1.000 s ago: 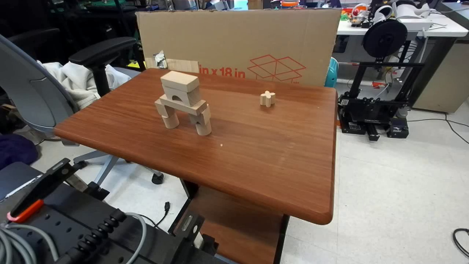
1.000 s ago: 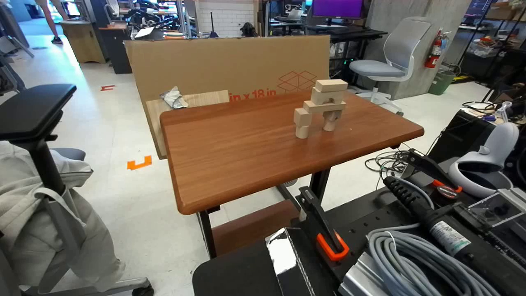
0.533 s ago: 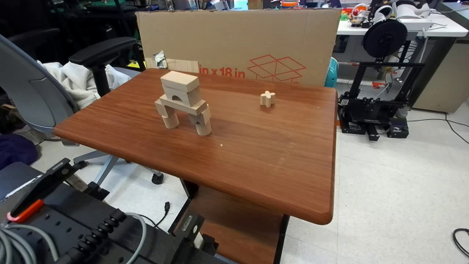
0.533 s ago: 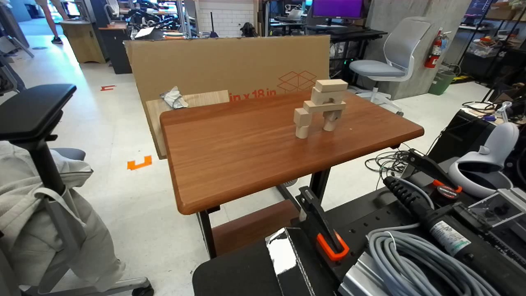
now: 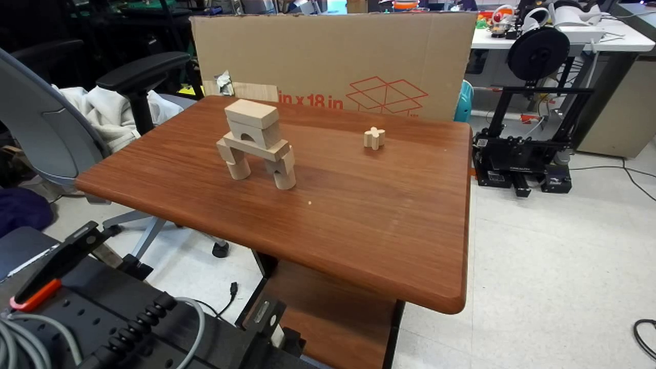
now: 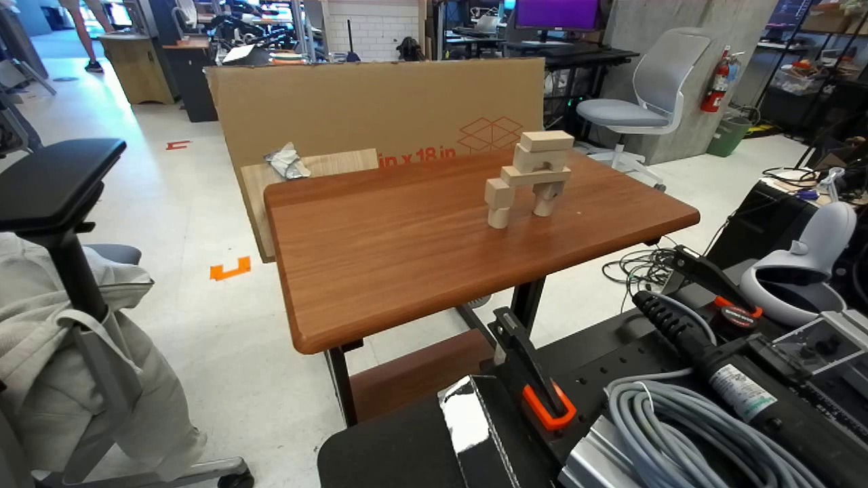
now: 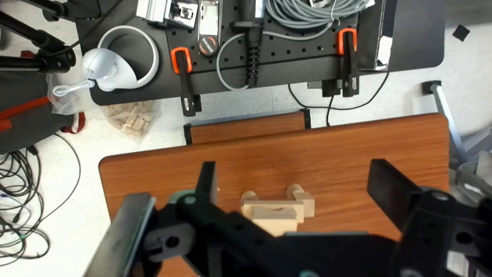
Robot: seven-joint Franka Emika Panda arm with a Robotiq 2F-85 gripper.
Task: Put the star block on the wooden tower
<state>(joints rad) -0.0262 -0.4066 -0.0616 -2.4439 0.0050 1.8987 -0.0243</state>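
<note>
The star block [image 5: 374, 138] is a small pale wooden piece lying alone on the brown table [image 5: 384, 205], toward its far side. I see it in only that exterior view; it does not show in the wrist view. The wooden tower [image 5: 266, 137] stands left of it: two legs, a bridge piece, an arched block and a flat block on top. It also shows in an exterior view [image 6: 532, 157] and in the wrist view [image 7: 274, 213]. My gripper [image 7: 294, 165] is wide open with nothing between its fingers, above the table. The gripper hides part of the tower's top. Neither exterior view shows the gripper.
A tall cardboard sheet [image 5: 328, 51] stands along the table's far edge. A black bench with clamps [image 7: 348, 61] and a grey cable coil [image 7: 315, 15] lies across a gap from the table. A bag of wooden blocks [image 7: 132, 117] is on the floor.
</note>
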